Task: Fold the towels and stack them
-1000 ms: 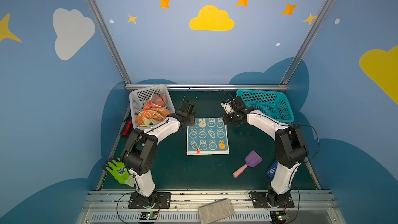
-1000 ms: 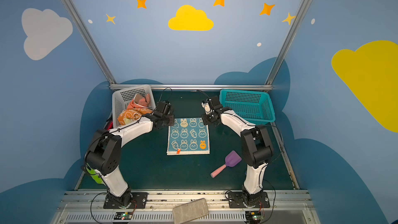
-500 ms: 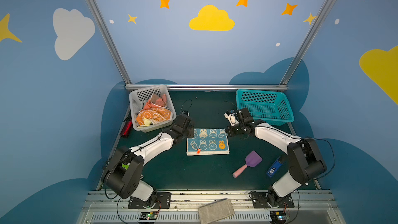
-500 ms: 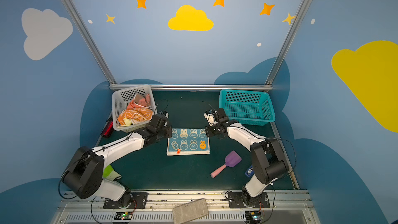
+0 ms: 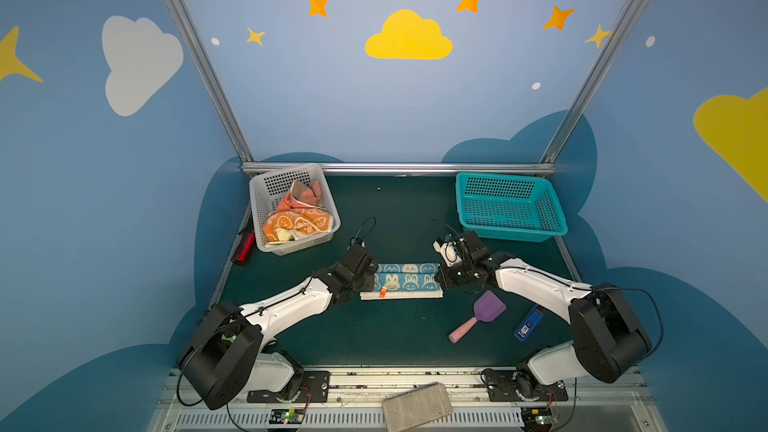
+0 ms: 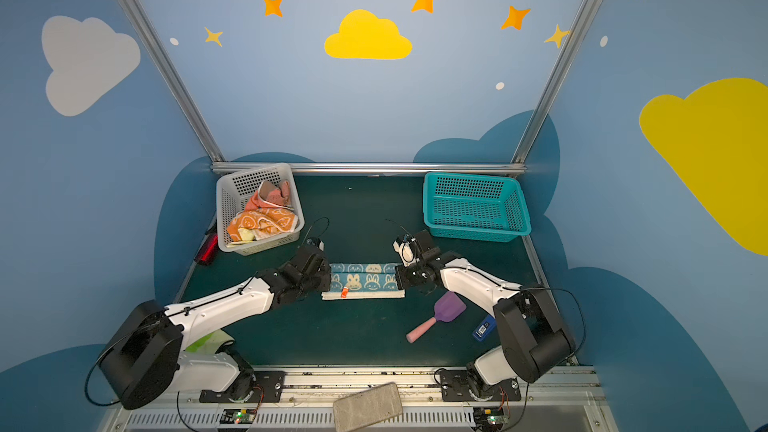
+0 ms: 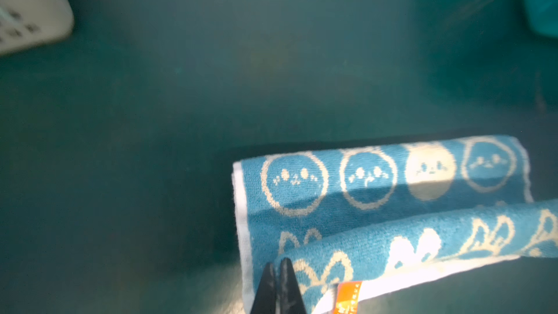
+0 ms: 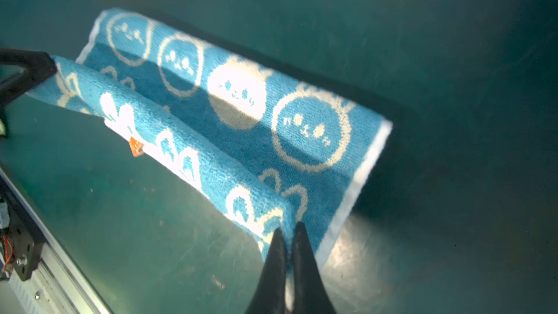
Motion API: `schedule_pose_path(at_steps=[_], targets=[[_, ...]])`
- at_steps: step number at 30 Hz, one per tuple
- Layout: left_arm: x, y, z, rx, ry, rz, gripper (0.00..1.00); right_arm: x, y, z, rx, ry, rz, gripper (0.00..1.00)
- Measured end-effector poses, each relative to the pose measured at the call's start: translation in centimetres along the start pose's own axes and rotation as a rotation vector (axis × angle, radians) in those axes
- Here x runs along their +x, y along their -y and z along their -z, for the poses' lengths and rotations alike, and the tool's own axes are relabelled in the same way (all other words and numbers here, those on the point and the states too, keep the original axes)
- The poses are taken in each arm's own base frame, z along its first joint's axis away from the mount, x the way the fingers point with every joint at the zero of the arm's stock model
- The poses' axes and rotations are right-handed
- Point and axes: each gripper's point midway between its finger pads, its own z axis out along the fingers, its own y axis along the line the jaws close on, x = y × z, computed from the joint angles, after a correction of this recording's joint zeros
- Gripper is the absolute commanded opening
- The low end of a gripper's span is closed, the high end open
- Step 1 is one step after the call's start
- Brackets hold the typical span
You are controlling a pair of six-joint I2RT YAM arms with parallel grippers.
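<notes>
A dark green table is seen in both top views. A teal basket is set at its far right and a white basket at its far left. In the white basket an orange towel and a salmon towel are heaped in a crumple. At mid-table, between the two arms, a blue towel with white rabbits is laid as a long strip. It is doubled over, with its upper layer raised as a flap above the near white edge. The flap's left corner is pinched by the left gripper, whose fingers are pressed together on the cloth. The right corner is clamped in the same way by the right gripper. A purple scoop with a pink handle is placed on the table near the right arm, apart from the towel. A small orange tag is seen at the blue towel's near edge.
</notes>
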Motion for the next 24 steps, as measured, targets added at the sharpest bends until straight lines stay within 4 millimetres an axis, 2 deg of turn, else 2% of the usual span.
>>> schedule_pose_path(at_steps=[2,4,5,9,11,15,20,22,24], targets=[[0.6,0.1,-0.2,-0.005,-0.015,0.001,0.04,0.8,-0.1,-0.3,0.006,-0.020,-0.008,0.00],[1.0,0.2,-0.3,-0.005,-0.020,0.001,0.04,1.3,0.1,-0.4,0.018,-0.029,-0.016,0.15],[1.2,0.3,-0.3,-0.007,-0.025,0.003,0.06,1.4,0.2,-0.5,0.023,-0.032,-0.022,0.20],[2.0,0.1,-0.4,-0.020,-0.035,-0.001,0.25,2.1,0.3,-0.4,0.034,-0.039,-0.035,0.38],[2.7,0.0,-0.3,-0.026,-0.040,-0.008,0.38,2.7,0.1,-0.1,0.035,-0.039,-0.036,0.43],[3.7,-0.6,0.7,-0.034,-0.028,-0.007,0.44,3.4,-0.5,1.3,0.024,-0.014,-0.044,0.48],[3.4,-1.2,2.2,-0.033,0.020,0.019,0.52,2.4,-1.2,3.7,0.009,0.074,-0.068,0.59],[3.0,-1.3,2.7,-0.035,0.040,0.027,0.55,1.9,-1.3,4.1,0.014,0.103,-0.083,0.79],[2.6,-1.3,3.0,-0.038,0.057,0.031,0.57,1.7,-0.9,4.1,0.030,0.111,-0.114,0.81]])
